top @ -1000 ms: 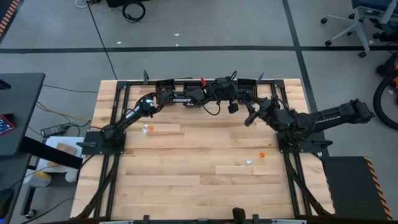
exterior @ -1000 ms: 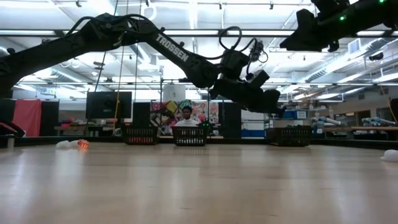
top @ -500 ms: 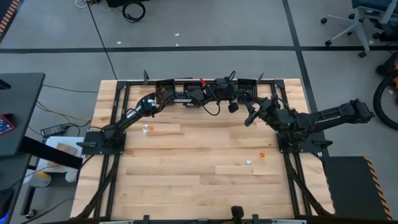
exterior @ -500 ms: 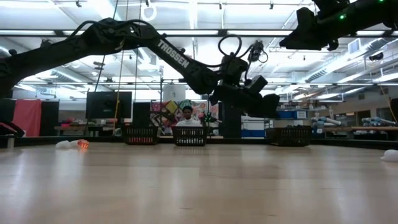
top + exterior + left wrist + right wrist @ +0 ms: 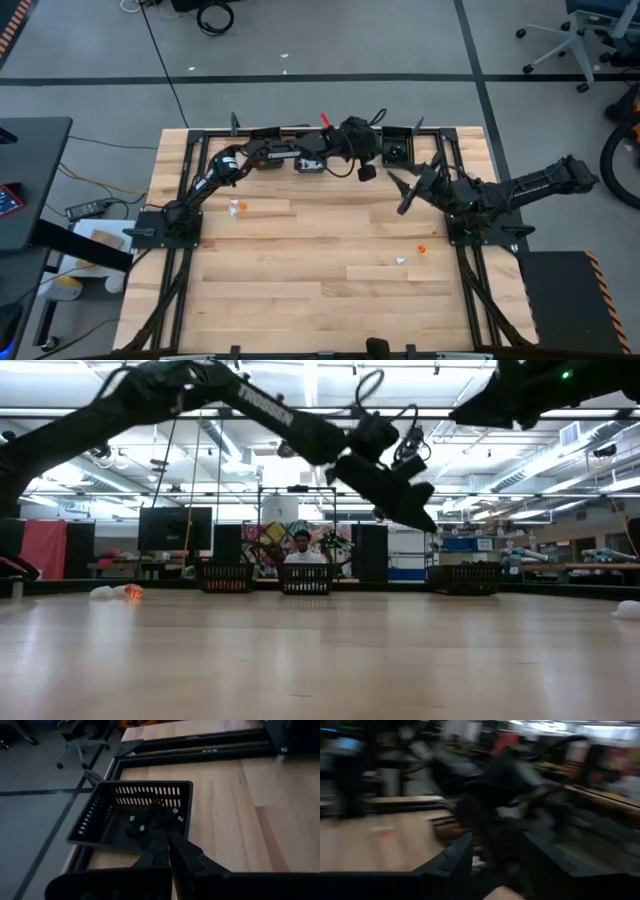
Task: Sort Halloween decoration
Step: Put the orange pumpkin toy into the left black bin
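Note:
The left gripper point(image 5: 372, 150) hangs shut above the far edge, its fingers point(image 5: 169, 851) pointing down toward a black slotted bin point(image 5: 397, 152) point(image 5: 140, 815) with tiny pale trinkets on its floor. I see nothing between its fingers. The right gripper point(image 5: 400, 193) hovers open, right of centre, and in its blurred wrist view point(image 5: 495, 865) it faces the left arm. Loose trinkets lie on the wood: a white and orange pair point(image 5: 240, 207) point(image 5: 118, 592) at the left, an orange one point(image 5: 421, 248) and a white one point(image 5: 400, 260) toward the right.
Three black bins point(image 5: 224, 576) point(image 5: 305, 577) point(image 5: 466, 577) stand in a row along the far edge. Black rails point(image 5: 190, 180) frame the table's left, far and right sides. A person point(image 5: 301, 548) sits in the room behind. Bare wood point(image 5: 320, 290) spans the middle and near part.
The left gripper has risen and drawn back a little toward the table's left, tipping its fingers downward, so the bin at the far edge now shows beside it. The right gripper has swung slightly toward the near edge, and its wrist view is now blurred.

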Motion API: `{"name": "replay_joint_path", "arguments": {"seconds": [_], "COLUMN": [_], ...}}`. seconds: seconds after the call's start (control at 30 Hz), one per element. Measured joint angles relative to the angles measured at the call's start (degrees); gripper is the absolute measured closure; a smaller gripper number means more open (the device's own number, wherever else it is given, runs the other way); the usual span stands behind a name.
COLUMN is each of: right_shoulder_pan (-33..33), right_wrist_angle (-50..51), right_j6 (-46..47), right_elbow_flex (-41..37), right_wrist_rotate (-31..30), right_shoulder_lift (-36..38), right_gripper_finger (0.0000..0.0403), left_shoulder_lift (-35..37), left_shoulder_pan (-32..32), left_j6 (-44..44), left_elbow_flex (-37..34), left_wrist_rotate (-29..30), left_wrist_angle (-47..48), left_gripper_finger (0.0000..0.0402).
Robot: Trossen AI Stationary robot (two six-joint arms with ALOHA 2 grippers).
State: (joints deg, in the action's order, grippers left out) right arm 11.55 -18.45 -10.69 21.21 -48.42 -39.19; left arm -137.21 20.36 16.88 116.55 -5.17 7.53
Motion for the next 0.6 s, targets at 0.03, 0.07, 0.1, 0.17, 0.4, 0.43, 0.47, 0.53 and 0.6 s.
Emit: {"name": "replay_joint_path", "arguments": {"seconds": [0.03,0.07,0.1,0.17,0.4,0.43,0.47,0.53,0.6], "right_shoulder_pan": [0.3,0.6,0.8,0.9,0.8,0.6,0.3,-0.5,-1.3], "right_wrist_angle": [0.5,1.1,1.5,2.5,9.4,11.3,13.0,16.6,19.3], "right_j6": [0.0,-0.1,-0.3,-0.4,4.8,6.6,8.6,13.2,18.2], "right_elbow_flex": [0.0,0.0,0.0,0.0,0.0,0.0,0.0,0.0,0.0], "right_wrist_rotate": [2.3,4.6,7.0,11.0,19.4,21.6,23.8,27.5,30.9], "right_shoulder_lift": [0.3,0.5,0.6,0.6,0.7,0.7,0.2,-1.1,-3.3], "right_gripper_finger": [0.0231,0.0231,0.0231,0.0231,0.0231,0.0231,0.0231,0.0231,0.0231], "left_shoulder_lift": [0.9,2.1,3.3,5.3,16.7,19.2,21.9,27.0,31.6], "left_shoulder_pan": [0.0,0.0,0.0,-0.3,-1.8,-2.1,-2.4,-3.4,-4.6], "left_j6": [1.0,2.0,2.8,4.0,6.0,5.9,5.9,5.9,6.5], "left_elbow_flex": [0.0,0.0,-0.1,-0.1,-17.4,-21.5,-25.5,-32.8,-39.3], "left_wrist_rotate": [0.3,0.9,1.2,1.9,3.4,3.6,3.9,4.7,5.8], "left_wrist_angle": [1.8,4.4,6.3,8.4,4.2,1.8,-0.4,-4.7,-6.9], "left_gripper_finger": [0.0401,0.0401,0.0401,0.0401,0.0401,0.0401,0.0401,0.0401,0.0401]}}
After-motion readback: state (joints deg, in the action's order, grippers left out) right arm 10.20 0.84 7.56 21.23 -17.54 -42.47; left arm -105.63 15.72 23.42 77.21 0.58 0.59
